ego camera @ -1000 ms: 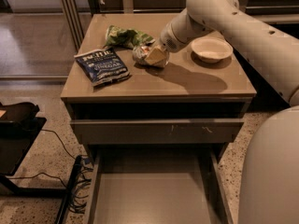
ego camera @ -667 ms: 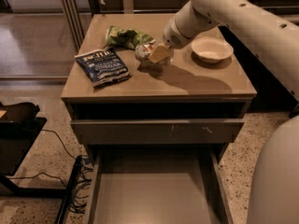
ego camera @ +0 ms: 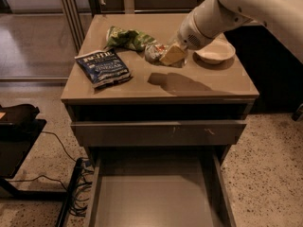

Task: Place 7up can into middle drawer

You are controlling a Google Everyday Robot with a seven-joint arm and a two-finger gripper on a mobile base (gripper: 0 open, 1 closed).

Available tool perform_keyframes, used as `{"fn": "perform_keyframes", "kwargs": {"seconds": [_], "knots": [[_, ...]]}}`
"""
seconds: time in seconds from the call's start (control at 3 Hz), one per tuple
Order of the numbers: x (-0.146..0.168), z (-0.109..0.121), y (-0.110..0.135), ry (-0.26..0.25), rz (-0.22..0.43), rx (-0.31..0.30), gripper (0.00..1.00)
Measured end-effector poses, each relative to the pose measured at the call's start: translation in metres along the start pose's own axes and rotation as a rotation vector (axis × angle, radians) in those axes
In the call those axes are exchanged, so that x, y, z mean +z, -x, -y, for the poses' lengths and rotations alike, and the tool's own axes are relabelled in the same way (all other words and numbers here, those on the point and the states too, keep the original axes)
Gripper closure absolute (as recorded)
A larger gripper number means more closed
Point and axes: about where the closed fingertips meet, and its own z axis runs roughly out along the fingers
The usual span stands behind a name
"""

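The 7up can (ego camera: pixel 153 52), small, silvery with green print and red-yellow specks, is over the middle of the cabinet top (ego camera: pixel 142 86). My gripper (ego camera: pixel 166 55) is shut on the can, with a tan finger (ego camera: pixel 173 54) against its right side. A dark shadow (ego camera: pixel 175 82) on the top in front of them suggests the can is held a little above the surface. The middle drawer (ego camera: pixel 156 200) is pulled open at the bottom of the view, a wide grey-brown tray with nothing on its floor.
A wrinkly green snack bag (ego camera: pixel 128 38) lies just left of the can. A dark blue chip bag (ego camera: pixel 102 67) lies at the front left. A white bowl (ego camera: pixel 215 51) stands right of the gripper. A closed drawer front with pale scratches (ego camera: pixel 158 132) sits above the open tray. Cables (ego camera: pixel 71 193) lie on the floor at left.
My arm has risen and shifted slightly right with the can in the gripper. A separate shadow now shows on the cabinet top. The bags and bowl have not moved.
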Motion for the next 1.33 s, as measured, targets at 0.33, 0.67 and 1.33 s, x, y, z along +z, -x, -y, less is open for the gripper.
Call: {"fn": "perform_keyframes", "kwargs": {"seconds": [0.33,0.67,1.33], "knots": [[-0.035,-0.031,-0.013,-0.013,0.028,0.011,1.00],[-0.063,-0.071,-0.033,-0.008,0.039,0.029,1.00],[-0.067,-0.150,-0.091,0.052,0.058,0.163,1.00]]}}
